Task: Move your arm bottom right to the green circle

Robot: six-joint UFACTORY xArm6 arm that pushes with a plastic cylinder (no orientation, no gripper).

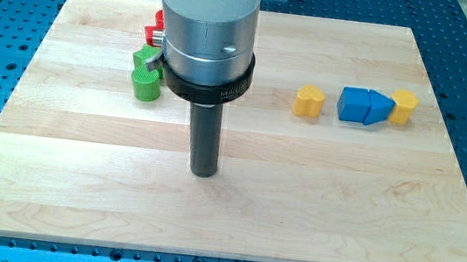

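Observation:
The green circle block (145,86) stands on the wooden board at the view's upper left, with another green block (145,59) touching it just above. My tip (203,173) rests on the board below and to the right of the green circle, well apart from it. The arm's silver body hides part of the blocks behind it.
A red block (153,29) peeks out left of the arm near the view's top. At the right stand a yellow heart-like block (308,102), a blue cube (354,104), a blue triangular block (379,108) and a yellow block (404,107). The board's edge (219,255) meets a blue perforated table.

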